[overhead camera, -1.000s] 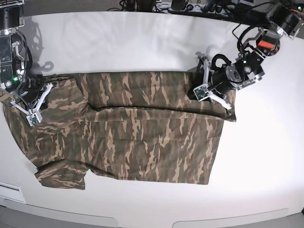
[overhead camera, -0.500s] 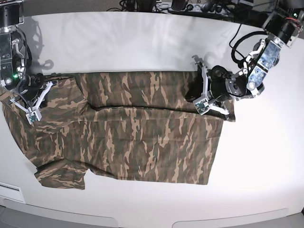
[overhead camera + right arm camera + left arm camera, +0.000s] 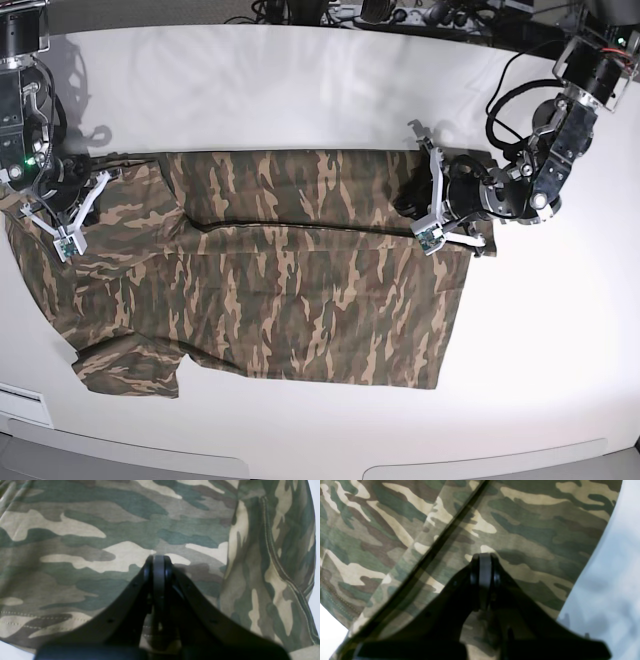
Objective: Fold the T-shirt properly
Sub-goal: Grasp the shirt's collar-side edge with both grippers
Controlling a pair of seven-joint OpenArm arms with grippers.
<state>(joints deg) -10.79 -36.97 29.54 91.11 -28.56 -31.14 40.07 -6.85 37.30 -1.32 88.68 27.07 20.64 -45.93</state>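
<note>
The camouflage T-shirt (image 3: 280, 290) lies spread flat on the white table (image 3: 300, 90), with its far strip folded over along a straight crease. My left gripper (image 3: 408, 203) is shut and sits low over the shirt's right end, next to the crease (image 3: 437, 547); in the left wrist view its closed fingertips (image 3: 483, 560) show no cloth between them. My right gripper (image 3: 72, 200) is shut over the shirt's left end near a sleeve; its closed tips (image 3: 158, 560) are over flat cloth, with the stitched sleeve hem (image 3: 277, 557) to their right.
Bare white table surrounds the shirt, with the front edge (image 3: 300, 460) close below the hem. Cables and dark equipment (image 3: 400, 15) line the far edge. Both arm bodies (image 3: 540, 170) (image 3: 20, 110) stand at the shirt's ends.
The left arm's forearm swung out to the right and its gripper turned and dropped slightly over the shirt's right end. The right gripper barely moved. The shirt lies the same.
</note>
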